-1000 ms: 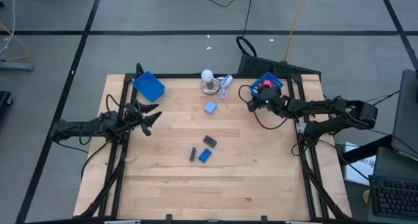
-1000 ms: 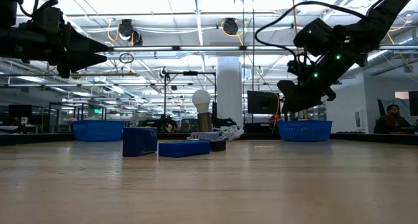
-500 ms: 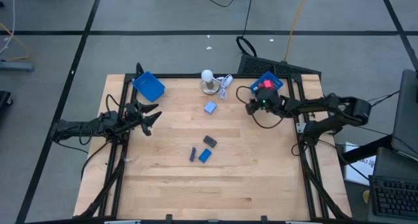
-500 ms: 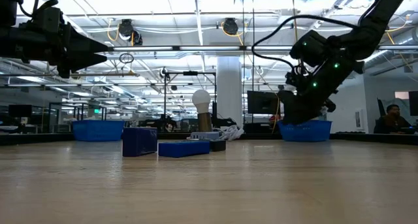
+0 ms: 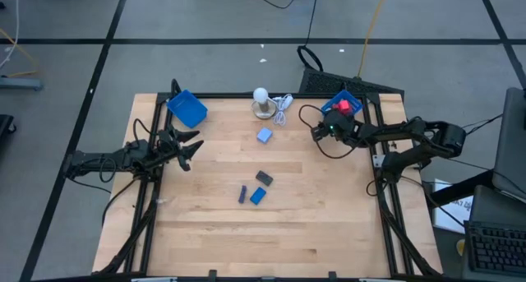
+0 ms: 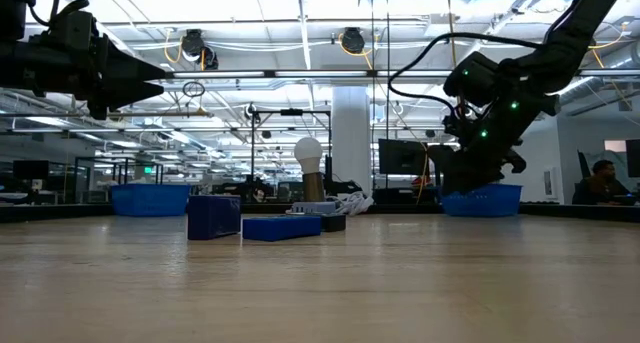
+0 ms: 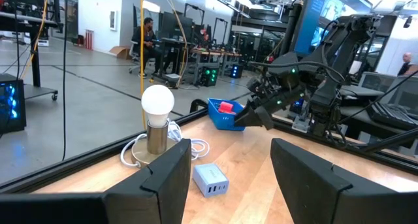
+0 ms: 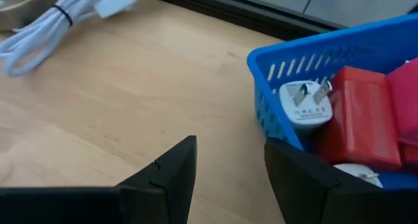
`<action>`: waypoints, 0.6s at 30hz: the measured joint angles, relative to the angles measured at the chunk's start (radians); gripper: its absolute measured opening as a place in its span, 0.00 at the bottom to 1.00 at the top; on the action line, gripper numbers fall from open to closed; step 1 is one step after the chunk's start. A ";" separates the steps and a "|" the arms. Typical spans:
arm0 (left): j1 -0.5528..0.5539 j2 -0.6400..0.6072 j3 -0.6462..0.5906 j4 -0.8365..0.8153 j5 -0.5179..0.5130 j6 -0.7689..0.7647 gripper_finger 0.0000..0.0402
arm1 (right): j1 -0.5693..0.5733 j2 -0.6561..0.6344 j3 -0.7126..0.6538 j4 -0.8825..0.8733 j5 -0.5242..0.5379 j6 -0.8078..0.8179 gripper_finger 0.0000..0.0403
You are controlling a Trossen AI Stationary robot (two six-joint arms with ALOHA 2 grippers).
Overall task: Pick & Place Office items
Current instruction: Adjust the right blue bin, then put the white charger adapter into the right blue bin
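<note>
My right gripper [image 5: 316,133] [image 6: 468,179] is open and low over the table, just left of the right blue tray [image 5: 348,99] [image 8: 307,61]. That tray holds red blocks [image 8: 359,116] and a white plug. Four office items are on the table: a light blue one [image 5: 264,135] [image 7: 210,179], a dark grey one [image 5: 264,177], a dark blue one [image 5: 243,194] [image 6: 213,216] and a blue one [image 5: 258,196] [image 6: 281,226]. My left gripper [image 5: 196,147] [image 7: 232,152] waits open above the left edge. My right gripper [image 8: 228,155] comes slanting down from the table's right at the right tray's left wall [image 8: 277,129]. One open finger [image 8: 307,178] stands close against that wall, and I cannot tell whether it touches. Nothing sits between the fingers.
A second blue tray [image 5: 187,108] sits at the far left corner. A white bulb on a round base [image 5: 261,101] [image 6: 308,168] with a white cord [image 8: 46,25] stands at the far edge's middle. Bare wood [image 5: 271,241] spreads across the near half.
My right gripper came down beside the right tray and then drew a little toward the table's right edge. The tray with its red blocks slid slightly toward the right edge too. My left arm kept still.
</note>
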State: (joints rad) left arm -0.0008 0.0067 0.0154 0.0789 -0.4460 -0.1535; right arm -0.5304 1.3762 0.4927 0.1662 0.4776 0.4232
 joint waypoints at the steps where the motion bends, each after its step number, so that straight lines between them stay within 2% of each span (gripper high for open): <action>1: 0.000 0.000 0.000 0.000 0.000 0.000 0.53 | 0.000 0.000 0.000 -0.010 0.017 0.001 0.42; 10: 0.000 0.000 0.000 0.000 0.000 0.000 0.53 | 0.002 0.000 0.000 -0.019 0.069 -0.015 0.42; 18: 0.000 0.000 0.000 0.000 0.000 0.000 0.53 | 0.018 0.001 -0.001 0.133 -0.199 -0.023 0.42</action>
State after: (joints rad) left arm -0.0006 0.0065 0.0157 0.0790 -0.4460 -0.1535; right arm -0.5122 1.3773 0.4915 0.2995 0.2786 0.3998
